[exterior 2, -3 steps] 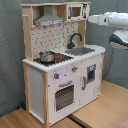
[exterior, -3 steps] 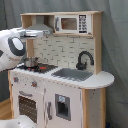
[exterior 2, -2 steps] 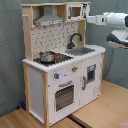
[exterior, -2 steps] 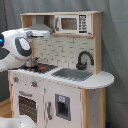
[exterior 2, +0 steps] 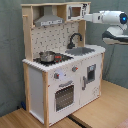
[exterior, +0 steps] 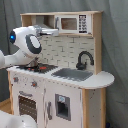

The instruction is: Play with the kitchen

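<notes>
The kitchen [exterior: 67, 102] [exterior 2: 50, 80] is a tall white and light-wood toy unit with a grey hood [exterior 2: 49, 20], black faucet [exterior: 84, 59] [exterior 2: 75, 39], grey sink [exterior: 72, 74] [exterior 2: 80, 50] and oven door [exterior 2: 63, 96]. A small pot [exterior 2: 46, 56] sits on the stove. My gripper [exterior: 53, 31] [exterior 2: 86, 17] is held level with the top shelf, still some way in front of the microwave cabinet [exterior: 70, 23] [exterior 2: 75, 11]. In the first exterior view my white arm covers part of the hood and stove.
A grey curtain hangs behind the kitchen in both exterior views. The unit stands on a wooden surface [exterior 2: 107, 107]. A rounded counter end [exterior: 102, 79] juts out past the sink.
My arm has pushed in toward the kitchen. The gripper is now closer to the microwave cabinet than a second ago. Nothing on the kitchen has moved.
</notes>
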Robot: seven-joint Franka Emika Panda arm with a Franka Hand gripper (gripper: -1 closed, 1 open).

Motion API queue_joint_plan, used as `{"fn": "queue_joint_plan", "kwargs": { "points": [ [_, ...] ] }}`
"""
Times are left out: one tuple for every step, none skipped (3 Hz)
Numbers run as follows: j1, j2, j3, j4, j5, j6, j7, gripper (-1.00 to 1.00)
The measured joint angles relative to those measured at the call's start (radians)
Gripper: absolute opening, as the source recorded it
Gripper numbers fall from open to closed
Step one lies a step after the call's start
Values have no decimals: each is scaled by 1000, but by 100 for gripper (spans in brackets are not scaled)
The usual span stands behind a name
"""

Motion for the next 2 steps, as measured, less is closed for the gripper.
{"fn": "queue_joint_plan", "kwargs": {
  "points": [
    [-48, 61, 35, 59, 0, 3, -4, 100],
    [-113, 118, 84, 125, 0, 3, -5, 100]
  ]
}}
